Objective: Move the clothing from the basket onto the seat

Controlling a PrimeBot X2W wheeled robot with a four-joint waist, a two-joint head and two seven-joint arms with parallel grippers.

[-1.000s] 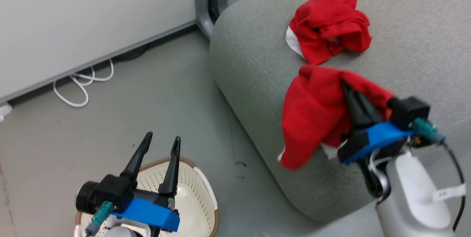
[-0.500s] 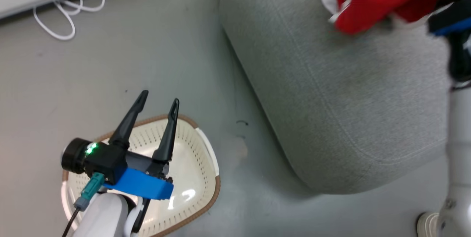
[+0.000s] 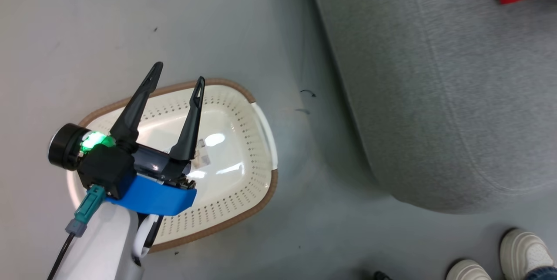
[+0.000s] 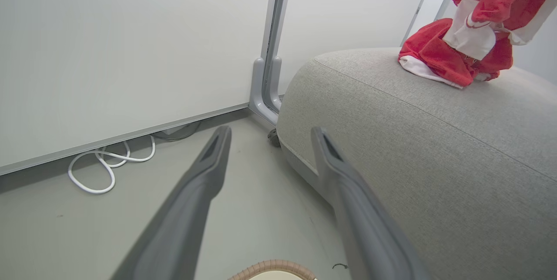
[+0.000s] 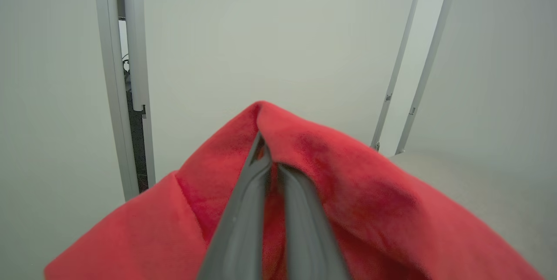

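Right gripper (image 5: 265, 162), clamped on red clothing (image 5: 370, 193), has swung over the seat (image 4: 435, 141); left gripper (image 3: 179, 72) hangs spread above the basket (image 3: 250, 149).

Clothing (image 4: 439, 56) on, above seat (image 4: 435, 141); basket (image 3: 250, 149) seemingly empty

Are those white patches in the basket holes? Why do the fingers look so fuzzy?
Head view: glare on the glossy bottom of the basket, not holes. Left wrist view: the left gripper sits near a wide-angle lens, so it looms soft-edged. Right wrist view: right gripper soft too, pinching the clothing.
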